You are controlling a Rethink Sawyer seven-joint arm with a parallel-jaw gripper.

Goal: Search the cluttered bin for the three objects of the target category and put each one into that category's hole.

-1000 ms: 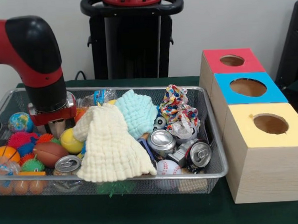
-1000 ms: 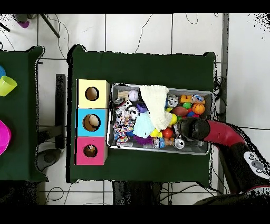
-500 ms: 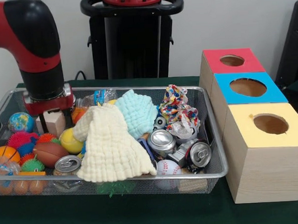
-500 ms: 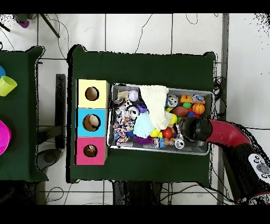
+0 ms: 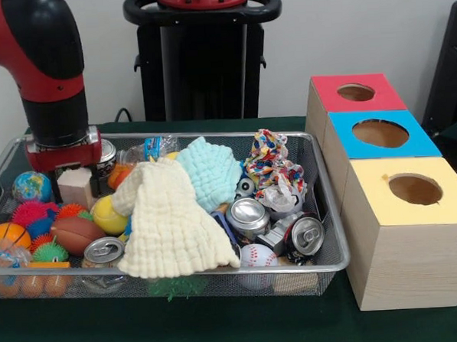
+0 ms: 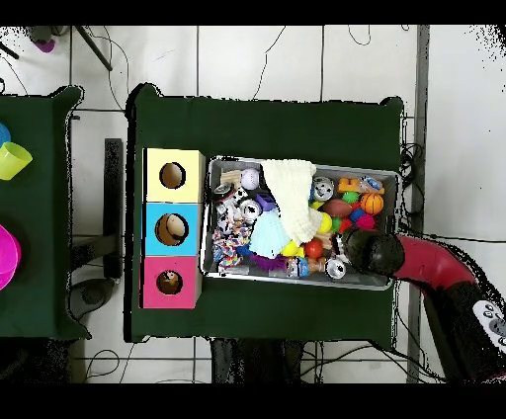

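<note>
Pincer [image 5: 74, 181] on the red and black arm hangs at the far left end of the wire bin [image 5: 334, 263], and it is open, with its fingers on either side of a pale block-like shape below the red wrist. Nothing names the target category, so no single task object can be picked out. Crushed drink cans [image 5: 248, 216] lie just right of the cream waffle cloth [image 5: 170, 228] near the bin's middle; by judgement they are light, stiff, smooth-sided and likely to slip, so a hold across the body seems best. Balls left of the cloth, such as the brown football [image 5: 77, 233], look light and apt to roll. The cloth and the mint cloth [image 5: 212, 172] beside it are soft and limp, best pinched at a raised fold. Three boxes with round holes stand right of the bin: red [image 5: 355, 92], blue [image 5: 380, 133] and yellow [image 5: 414, 189].

Compared with one second ago, the arm has risen and drawn back toward the bin's far left corner; the bin's contents look unmoved.
</note>
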